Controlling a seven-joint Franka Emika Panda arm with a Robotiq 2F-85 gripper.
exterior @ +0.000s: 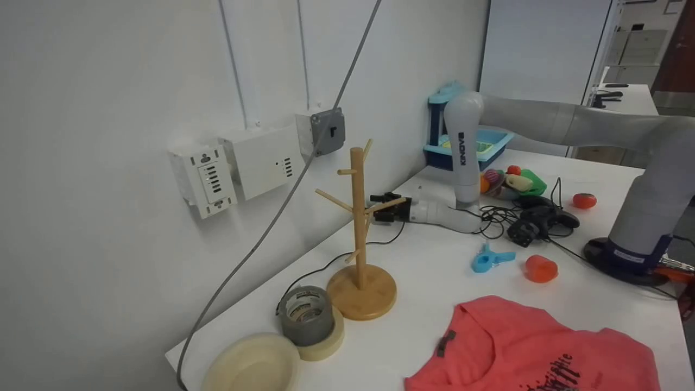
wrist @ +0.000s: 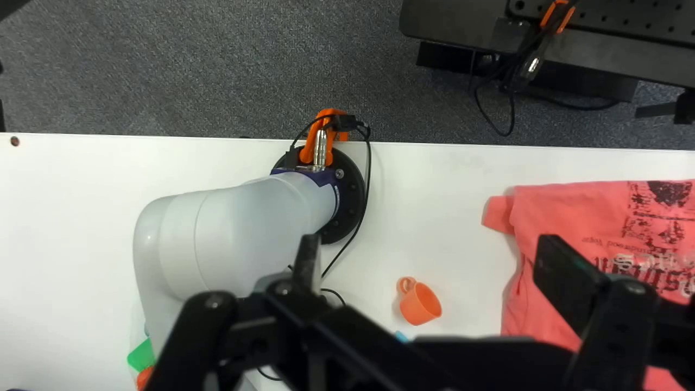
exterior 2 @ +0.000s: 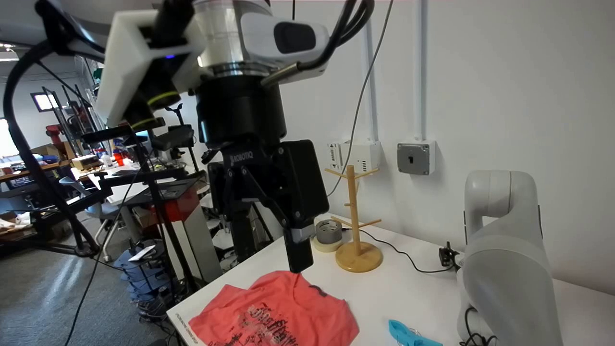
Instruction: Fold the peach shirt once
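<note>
The peach shirt [exterior 2: 281, 315] lies print-up on the table [exterior 2: 399, 293] — the hand [exterior 2: 272, 254] hangs above, spread wide and empty.

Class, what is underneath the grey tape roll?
A cream roll shows beneath the grey tape roll, its edge sticking out. The part covered from above cannot be seen.

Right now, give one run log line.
black Robotiq gripper: open, empty, aloft | salmon-pink cloth shirt with dark print: print-up on flat white table, not held | fold: unclear, shirt partly cropped
</note>
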